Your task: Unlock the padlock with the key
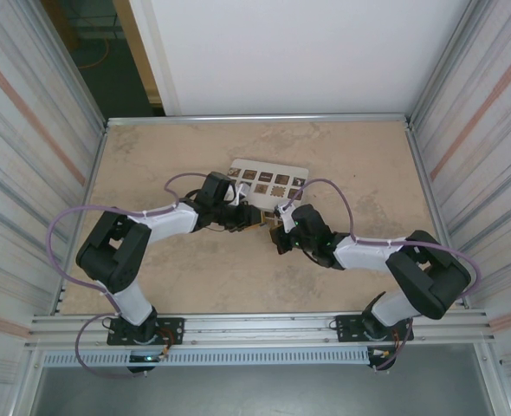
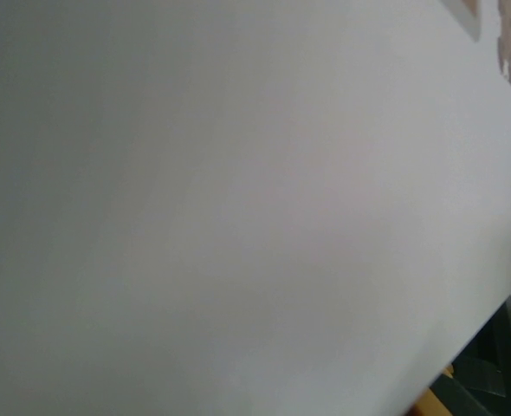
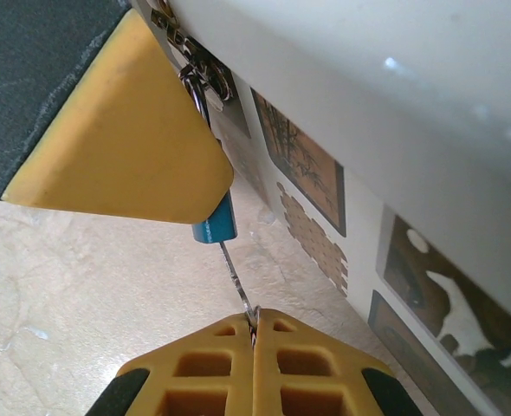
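A tiny blue padlock [image 3: 216, 227] hangs at the white box [image 3: 429, 104], its thin silvery shackle [image 3: 195, 82] running up to the box's metal clasp. A yellow finger [image 3: 126, 139] of my left gripper [image 1: 249, 217] lies over most of the padlock, which it holds. The key [image 3: 236, 279] has its thin blade pushed into the bottom of the padlock. My right gripper [image 3: 254, 328] is shut on the key's head just below. In the top view my right gripper [image 1: 277, 227] meets the left one in front of the box [image 1: 268, 180].
The white box with brown patterned squares lies flat at the middle of the tan table [image 1: 195, 269]. Its blurred white face [image 2: 238, 217] sits very close to the left wrist camera. Metal rails and corrugated walls bound the table on both sides.
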